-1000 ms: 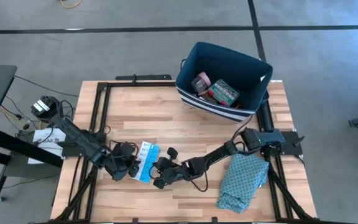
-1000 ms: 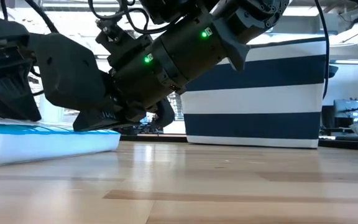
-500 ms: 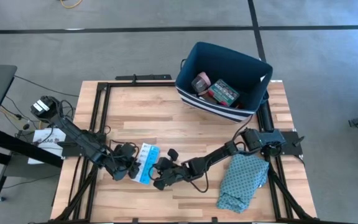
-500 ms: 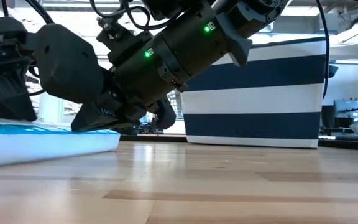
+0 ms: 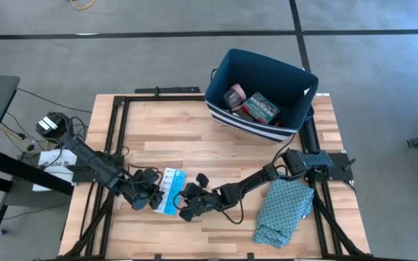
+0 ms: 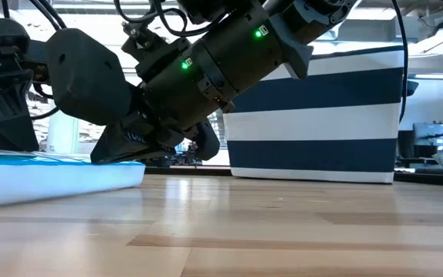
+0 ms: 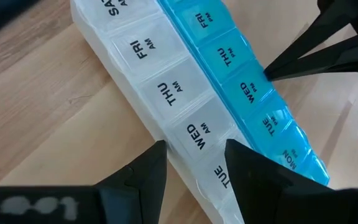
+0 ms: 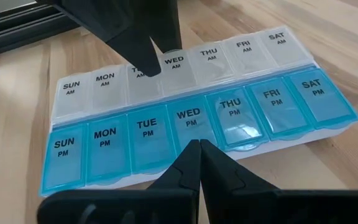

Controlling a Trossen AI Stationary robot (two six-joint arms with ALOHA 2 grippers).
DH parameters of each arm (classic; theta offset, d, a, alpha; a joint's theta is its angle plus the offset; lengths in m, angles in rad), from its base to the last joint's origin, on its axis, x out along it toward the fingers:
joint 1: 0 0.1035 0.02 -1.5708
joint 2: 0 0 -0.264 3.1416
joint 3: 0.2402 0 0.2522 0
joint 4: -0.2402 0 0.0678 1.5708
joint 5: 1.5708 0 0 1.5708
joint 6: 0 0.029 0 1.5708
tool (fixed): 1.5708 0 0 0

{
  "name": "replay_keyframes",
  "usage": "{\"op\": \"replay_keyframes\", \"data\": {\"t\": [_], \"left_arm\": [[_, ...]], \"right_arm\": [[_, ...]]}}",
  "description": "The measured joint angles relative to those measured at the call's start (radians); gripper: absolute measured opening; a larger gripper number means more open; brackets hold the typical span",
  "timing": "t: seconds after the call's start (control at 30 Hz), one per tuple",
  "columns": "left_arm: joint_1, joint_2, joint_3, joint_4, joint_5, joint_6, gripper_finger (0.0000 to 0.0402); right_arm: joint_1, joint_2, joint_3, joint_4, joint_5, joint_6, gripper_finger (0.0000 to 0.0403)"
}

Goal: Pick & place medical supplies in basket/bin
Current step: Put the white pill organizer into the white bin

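I am viewing the butcher-block table [image 5: 194,138] from overhead, reading left to right. The left gripper [image 5: 153,197] is lying low at the table's 8 o'clock area, its fingers [image 7: 146,177] standing apart over the clear AM row near the WED and TUE cells. The weekly pill organizer [image 5: 171,189], with one clear AM row and one blue PM row, is resting flat on the wood between the two grippers, at about 8 o'clock from the table centre. The right gripper [image 5: 186,203] is meeting the organizer from its 3 o'clock side; its fingertips [image 8: 199,163] are pressed together into a single point at the blue WED PM cell, clamping nothing. In the low view I am seeing that gripper's tip [image 6: 118,154] sitting on the organizer's top edge [image 6: 52,175]. At 5 o'clock on the table, the teal patterned cloth [image 5: 284,210] is lying crumpled, well apart from the organizer. At 1 o'clock, the navy striped bin [image 5: 296,85] is standing on the far edge, holding a pink tape roll [image 5: 234,96] and a green-red patterned box [image 5: 260,108] side by side.
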Motion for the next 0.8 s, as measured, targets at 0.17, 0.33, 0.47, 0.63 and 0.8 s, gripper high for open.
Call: {"op": "replay_keyframes", "data": {"t": [0.17, 0.33, 0.47, 0.63, 0.8], "left_arm": [[0.000, 0.000, 0.001, -0.027, 0.000, -0.025, 0.0151], [0.000, -0.028, 0.001, -0.041, -0.016, -0.010, 0.0151], [0.000, -0.064, 0.003, -0.082, -0.038, -0.009, 0.0151], [0.001, -0.066, -0.001, -0.155, -0.026, -0.015, 0.0151], [0.001, -0.059, 0.000, -0.136, -0.016, -0.003, 0.0151]], "right_arm": [[-0.001, 0.000, 0.000, 0.001, -0.018, 0.000, 0.0000], [-0.003, 0.001, 0.000, 0.001, -0.029, 0.001, 0.0000], [-0.003, 0.002, -0.001, 0.001, -0.047, 0.002, 0.0000], [-0.003, 0.007, -0.006, -0.030, -0.066, 0.027, 0.0000], [-0.011, 0.007, -0.005, -0.028, -0.070, 0.027, 0.0000]]}}
